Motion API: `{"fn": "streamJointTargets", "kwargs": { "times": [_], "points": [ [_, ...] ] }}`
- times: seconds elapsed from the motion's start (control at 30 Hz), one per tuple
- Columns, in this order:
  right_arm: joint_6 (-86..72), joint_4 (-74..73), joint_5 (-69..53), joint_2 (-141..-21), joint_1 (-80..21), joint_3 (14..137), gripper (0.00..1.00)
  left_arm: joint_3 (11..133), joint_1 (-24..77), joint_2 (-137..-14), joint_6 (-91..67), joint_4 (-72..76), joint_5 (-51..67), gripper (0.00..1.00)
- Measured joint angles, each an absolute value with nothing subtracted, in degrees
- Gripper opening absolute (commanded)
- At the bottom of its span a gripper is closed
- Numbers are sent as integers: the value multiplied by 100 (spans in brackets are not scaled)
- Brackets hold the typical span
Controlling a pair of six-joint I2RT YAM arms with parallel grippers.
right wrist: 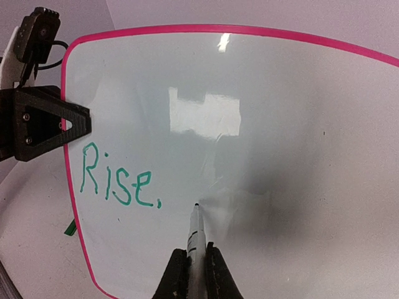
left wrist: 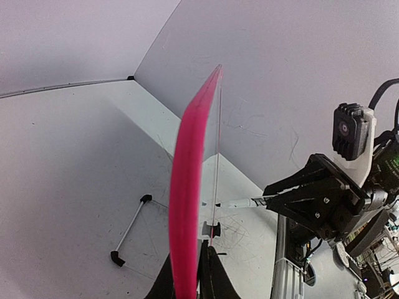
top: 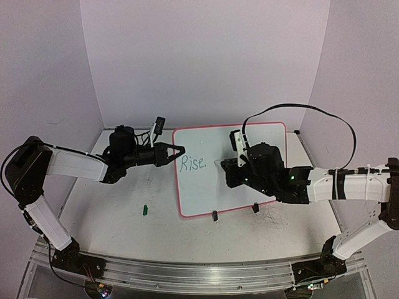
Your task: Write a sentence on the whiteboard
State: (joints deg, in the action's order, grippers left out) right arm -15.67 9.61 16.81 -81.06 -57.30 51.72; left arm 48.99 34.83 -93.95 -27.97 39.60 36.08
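White arm links (top: 75, 165), black grippers (top: 181, 149), looping cable (top: 293, 105)

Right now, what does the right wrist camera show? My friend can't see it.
The right hand holds a marker with its tip at the whiteboard, just after the green word "Rise." The left hand pinches the board's pink left edge.

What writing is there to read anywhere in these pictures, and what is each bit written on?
"Rise" with a small dot or comma after it: green handwriting on the whiteboard.
Faint scribbles on the table: no legible words.
Pen: no label can be read.
Nothing else shows readable text.
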Motion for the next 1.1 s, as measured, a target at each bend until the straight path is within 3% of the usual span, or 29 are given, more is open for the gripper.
{"fn": "streamJointTargets", "kwargs": {
  "times": [1.1],
  "points": [
    [-1614,1256,1877,-8173,-5754,5168,0,4901,3483,-9395,-2851,4099,3887,0]
  ]
}}
